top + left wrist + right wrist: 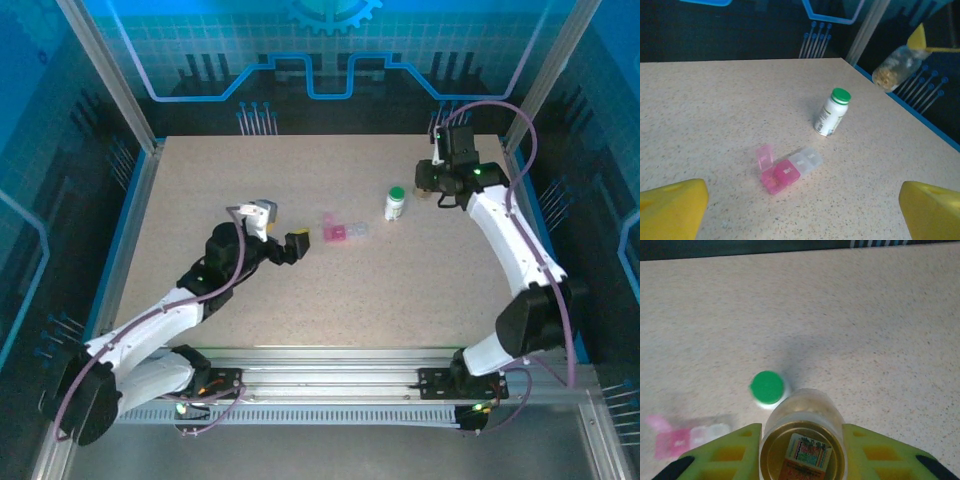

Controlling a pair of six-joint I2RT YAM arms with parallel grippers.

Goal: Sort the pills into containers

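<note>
Bottle point(830, 114), one, green-capped, pill box point(789, 170), one, brown vial point(802, 412), one, grasped by right hand point(802, 457), left hand point(802, 210) released.

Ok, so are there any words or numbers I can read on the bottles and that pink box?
Nothing here can be read.
The white bottle: printed label, too small to read.
The brownish vial: coloured sticker on its end, too blurred to read.
The pill box: tiny white marks on the lids, too blurred to read.
</note>
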